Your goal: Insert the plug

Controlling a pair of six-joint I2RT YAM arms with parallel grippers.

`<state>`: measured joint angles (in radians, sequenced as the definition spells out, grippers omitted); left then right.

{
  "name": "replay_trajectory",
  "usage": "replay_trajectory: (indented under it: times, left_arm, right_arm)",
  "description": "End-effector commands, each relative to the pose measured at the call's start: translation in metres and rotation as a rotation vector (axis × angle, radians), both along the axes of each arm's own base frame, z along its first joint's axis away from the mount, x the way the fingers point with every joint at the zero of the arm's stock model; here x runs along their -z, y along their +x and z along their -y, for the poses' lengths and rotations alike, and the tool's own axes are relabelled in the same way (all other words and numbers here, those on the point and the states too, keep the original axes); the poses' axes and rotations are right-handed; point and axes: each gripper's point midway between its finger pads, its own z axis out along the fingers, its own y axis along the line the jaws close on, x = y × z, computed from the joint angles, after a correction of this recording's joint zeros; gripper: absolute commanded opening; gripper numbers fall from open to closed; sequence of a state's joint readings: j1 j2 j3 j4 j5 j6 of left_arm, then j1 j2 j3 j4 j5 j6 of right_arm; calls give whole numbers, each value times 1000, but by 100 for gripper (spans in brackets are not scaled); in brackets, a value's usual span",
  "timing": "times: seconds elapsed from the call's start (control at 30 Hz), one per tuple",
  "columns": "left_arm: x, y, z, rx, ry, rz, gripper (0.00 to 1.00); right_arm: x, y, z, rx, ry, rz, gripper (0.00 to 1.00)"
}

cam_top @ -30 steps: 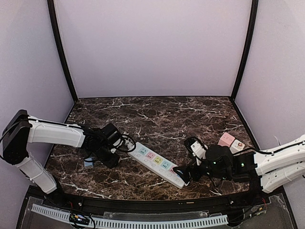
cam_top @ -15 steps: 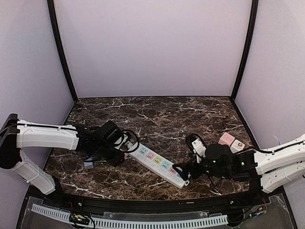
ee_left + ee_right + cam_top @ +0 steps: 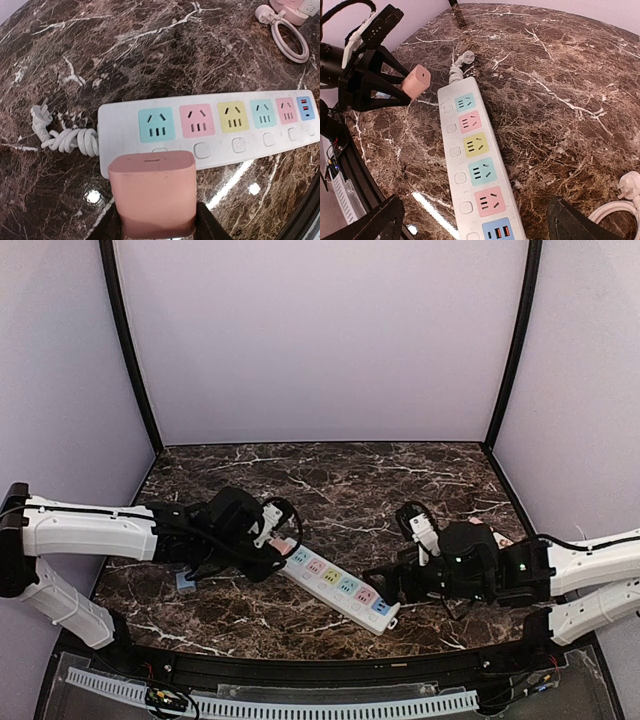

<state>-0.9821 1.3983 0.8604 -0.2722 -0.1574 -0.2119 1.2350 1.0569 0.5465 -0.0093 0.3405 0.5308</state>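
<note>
Top cam: power strip [image 3: 335, 583] lies diagonal on marble table [image 3: 340, 475], btwn the 2 arms. Left gripper [image 3: 276, 542] sits at strip's far-left end; right gripper [image 3: 388, 586] is just beside the near-right end. White cable [image 3: 415, 525] lies by the right arm.

Left wrist cam: fingers [image 3: 209, 226] clamped on a pink plug [image 3: 152, 192], one each side. Plug is w/ its flat back to the cam, prongs hidden. It's over the strip's near edge, roughly in front of the end teal socket; can't tell if it touches. Coiled cord [image 3: 67, 140] at strip's left end.

Right wrist cam: fingers [image 3: 375, 222] spread wide apart, holding nothing, strip's USB end btwn them. The plug [image 3: 416, 81] is held off the table, just left of the teal socket, not inserted.
</note>
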Motion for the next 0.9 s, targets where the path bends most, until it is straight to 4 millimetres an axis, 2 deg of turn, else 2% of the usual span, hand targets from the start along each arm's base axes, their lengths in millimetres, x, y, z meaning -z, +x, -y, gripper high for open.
replay_trajectory:
  times: [0.0, 0.23, 0.37, 0.63, 0.87]
  left_arm:
    - [-29, 3, 32, 82, -124, 111, 1]
    - [-25, 1, 47, 176, -184, 221, 1]
    - [-29, -7, 61, 264, -202, 294, 1]
    - [-36, -10, 79, 355, -269, 366, 1]
    - [-31, -19, 82, 395, -343, 398, 1]
  right_arm:
    - [-19, -1, 4, 6, 62, -74, 99]
    - [-25, -11, 1, -84, 118, -185, 99]
    - [-28, -14, -2, -115, 126, -247, 98]
    - [-45, -22, -10, -172, 143, -289, 99]
    - [-50, -30, -15, -180, 139, -383, 99]
